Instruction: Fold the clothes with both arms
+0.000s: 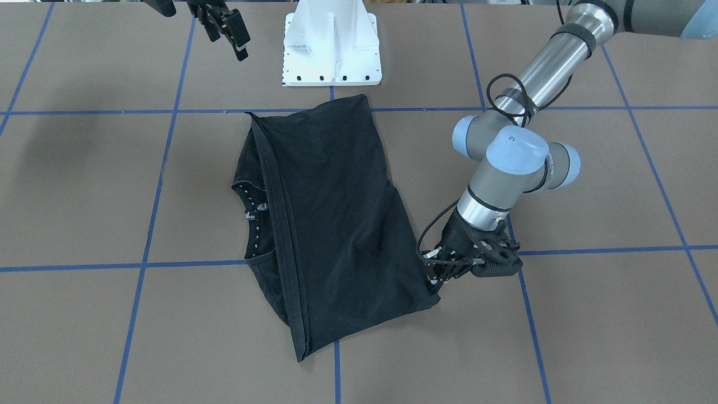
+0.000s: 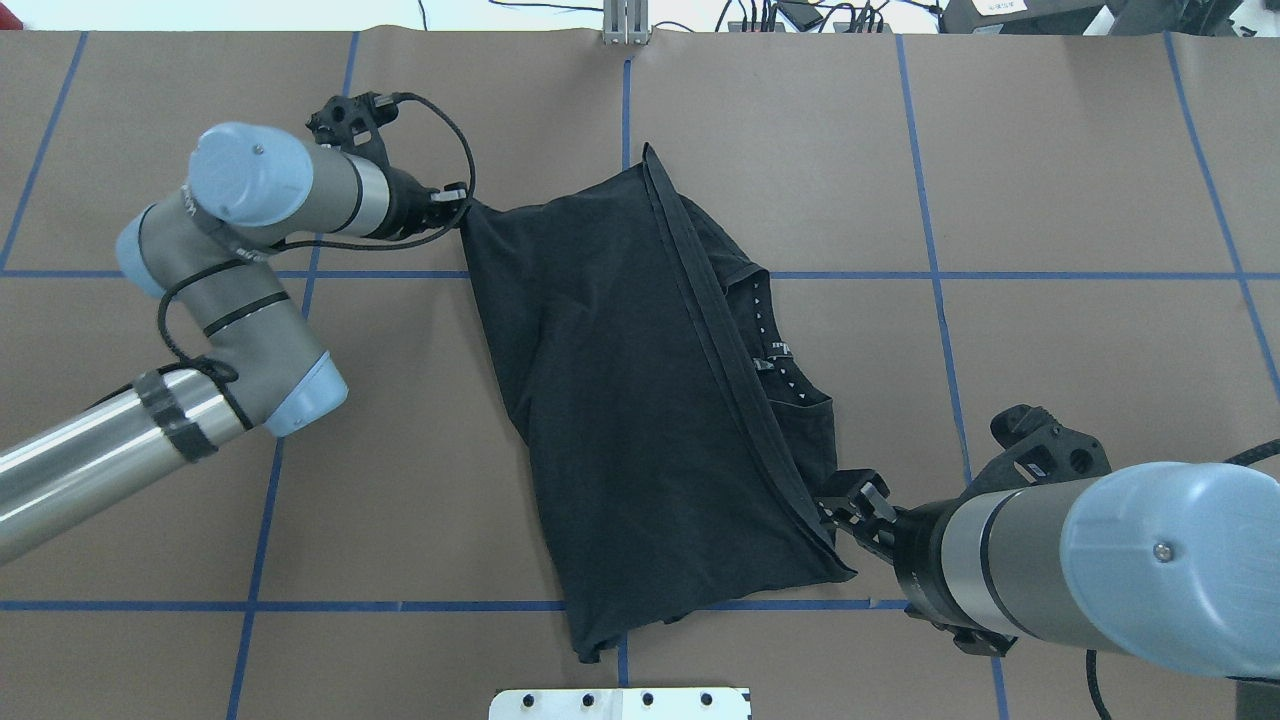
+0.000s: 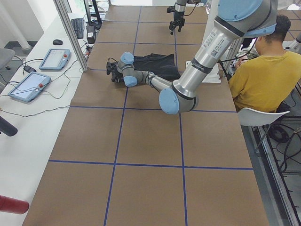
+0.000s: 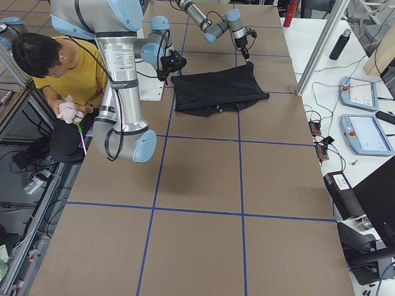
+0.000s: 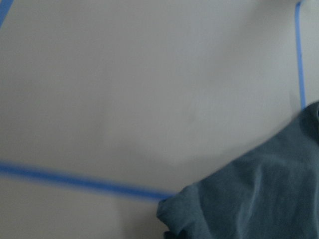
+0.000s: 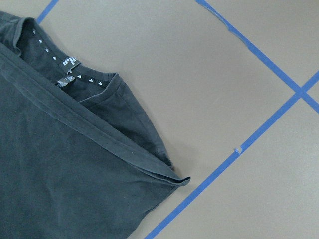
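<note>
The black T-shirt lies folded in half on the brown table. Its hem is laid over near the collar, which shows small white marks and a label. The logo is hidden. My left gripper is low at the table on the shirt's far corner, shut on the cloth, which is drawn to a point there. In the left wrist view only that corner and the shirt's edge beyond it show. My right gripper hangs open above the table by the near hem corner, holding nothing.
The white pedestal base stands just behind the shirt. Blue tape lines grid the table. A person in a yellow shirt sits beside the robot. Tablets and cables lie on the side bench.
</note>
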`<state>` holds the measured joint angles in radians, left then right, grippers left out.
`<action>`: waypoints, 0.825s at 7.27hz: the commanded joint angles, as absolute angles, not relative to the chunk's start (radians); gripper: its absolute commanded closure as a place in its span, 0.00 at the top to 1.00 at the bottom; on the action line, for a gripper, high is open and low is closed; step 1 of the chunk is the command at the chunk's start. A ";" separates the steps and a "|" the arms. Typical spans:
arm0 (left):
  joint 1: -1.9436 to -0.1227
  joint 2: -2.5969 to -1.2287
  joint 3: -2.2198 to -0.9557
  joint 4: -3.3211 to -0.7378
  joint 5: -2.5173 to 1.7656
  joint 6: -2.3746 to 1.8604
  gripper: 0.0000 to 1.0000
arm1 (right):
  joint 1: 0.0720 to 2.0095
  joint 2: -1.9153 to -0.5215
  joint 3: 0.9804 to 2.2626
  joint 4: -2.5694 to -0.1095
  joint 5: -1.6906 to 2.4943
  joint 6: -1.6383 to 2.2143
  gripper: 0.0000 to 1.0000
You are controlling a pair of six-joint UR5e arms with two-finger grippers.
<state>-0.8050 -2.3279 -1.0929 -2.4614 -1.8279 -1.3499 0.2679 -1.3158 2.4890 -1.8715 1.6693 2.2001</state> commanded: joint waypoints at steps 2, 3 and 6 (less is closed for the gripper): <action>-0.844 -2.496 -0.815 -2.606 -1.832 -1.341 0.99 | 0.284 -1.305 2.487 -1.868 1.657 2.189 1.00; -0.847 -2.496 -0.854 -2.602 -1.835 -1.344 1.00 | 0.288 -1.287 2.484 -1.865 1.634 2.189 1.00; -0.847 -2.351 -1.123 -2.507 -1.887 -1.353 1.00 | 0.301 -1.203 2.401 -1.850 1.579 2.192 1.00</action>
<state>-0.8464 -2.4278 -1.0077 -2.5337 -1.8742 -1.3506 0.3000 -1.2453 2.4551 -1.8592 1.6057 2.1901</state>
